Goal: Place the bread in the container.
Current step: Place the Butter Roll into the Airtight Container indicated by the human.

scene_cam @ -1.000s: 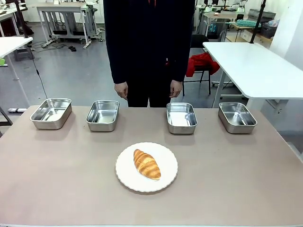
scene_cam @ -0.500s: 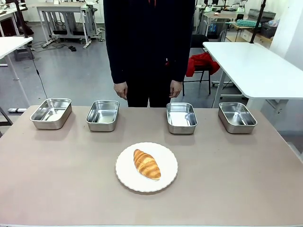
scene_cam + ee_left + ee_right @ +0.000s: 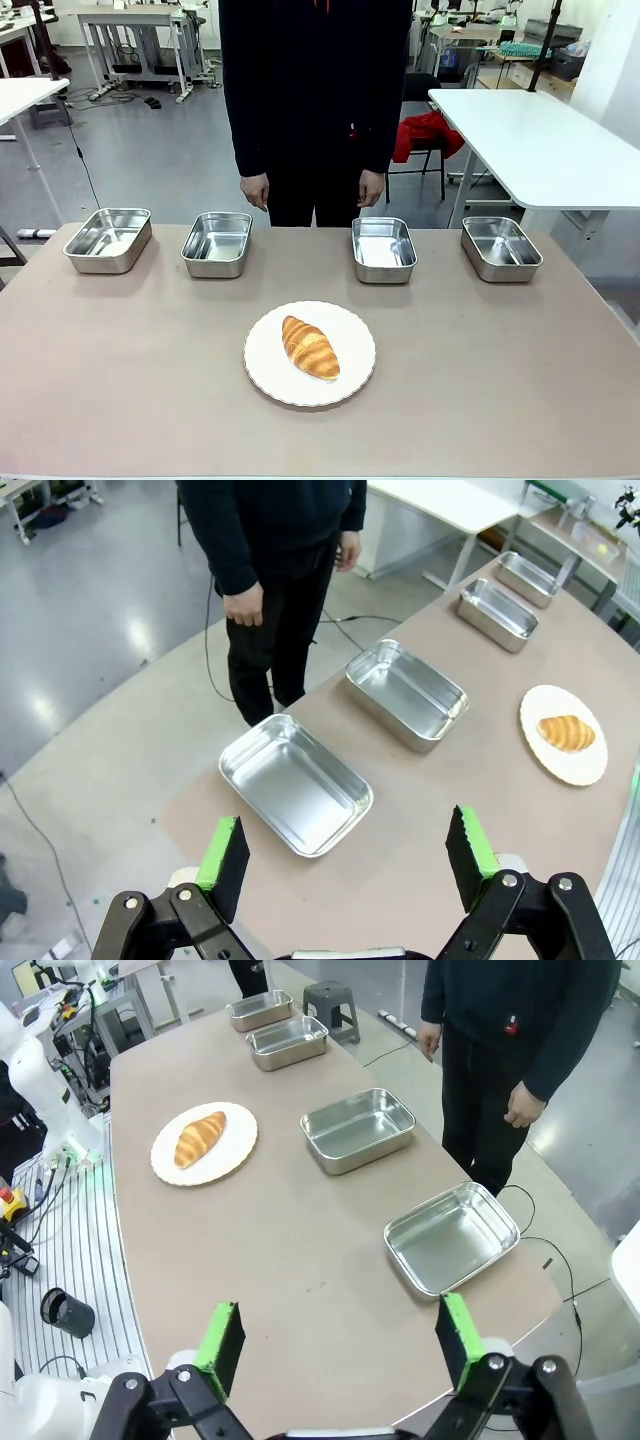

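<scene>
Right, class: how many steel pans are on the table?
4, in a row along the far edge: far-left pan, left-centre pan, right-centre pan, far-right pan. None looks hidden.

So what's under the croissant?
The croissant lies on a round white plate. The patch of plate right beneath it is covered, so that part cannot be seen.

There's the bread (image 3: 310,347), a golden croissant lying at a slant on the round white plate (image 3: 352,385), near the middle of the brownish counter (image 3: 500,390). Along the far edge sits a row of shiny steel pans: the far-left container (image 3: 108,240), the second container (image 3: 217,243) near it, then a wider gap, the third container (image 3: 383,248) and the far-right container (image 3: 501,247). A person in dark clothes stands behind that gap, one hand (image 3: 256,190) and the other hand (image 3: 371,187) hanging loose at the sides.
</scene>
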Robot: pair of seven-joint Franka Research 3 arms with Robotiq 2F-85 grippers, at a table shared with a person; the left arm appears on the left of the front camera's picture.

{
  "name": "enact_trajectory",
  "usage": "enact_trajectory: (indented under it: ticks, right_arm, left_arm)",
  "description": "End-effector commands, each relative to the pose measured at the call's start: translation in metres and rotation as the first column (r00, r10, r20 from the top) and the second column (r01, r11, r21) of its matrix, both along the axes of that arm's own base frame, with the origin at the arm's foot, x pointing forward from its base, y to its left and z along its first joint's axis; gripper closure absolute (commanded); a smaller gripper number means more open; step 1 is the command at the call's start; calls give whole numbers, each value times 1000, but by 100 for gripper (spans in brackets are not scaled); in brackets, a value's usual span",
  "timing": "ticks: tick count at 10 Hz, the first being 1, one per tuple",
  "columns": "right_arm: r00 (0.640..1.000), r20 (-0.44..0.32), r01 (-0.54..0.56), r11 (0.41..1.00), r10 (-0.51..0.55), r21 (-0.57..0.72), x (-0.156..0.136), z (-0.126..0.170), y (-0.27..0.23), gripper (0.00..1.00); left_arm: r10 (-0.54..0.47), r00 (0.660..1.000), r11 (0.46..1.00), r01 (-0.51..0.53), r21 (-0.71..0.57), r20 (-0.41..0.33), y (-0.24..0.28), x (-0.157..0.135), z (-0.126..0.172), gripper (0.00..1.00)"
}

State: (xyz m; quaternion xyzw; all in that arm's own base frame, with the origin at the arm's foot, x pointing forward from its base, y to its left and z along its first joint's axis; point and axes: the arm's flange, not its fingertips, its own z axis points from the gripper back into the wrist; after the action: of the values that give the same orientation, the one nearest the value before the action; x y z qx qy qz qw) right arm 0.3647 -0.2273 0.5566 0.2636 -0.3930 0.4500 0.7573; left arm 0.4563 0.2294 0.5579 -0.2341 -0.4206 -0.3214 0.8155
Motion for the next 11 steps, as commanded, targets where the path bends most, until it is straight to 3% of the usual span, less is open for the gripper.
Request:
enact_trajectory:
  ticks: [1,11]
  right_arm:
    - [999,23,-23,999,24,-29,-6,6,-3,0]
    - [998,11,-61,998,62,-31,-2,14,4,0]
  left_arm:
    - [9,1000,999,-9,-38,1,-4,-5,-6,0]
    - [58,998,996,-60,-61,-30,-11,-6,-1,0]
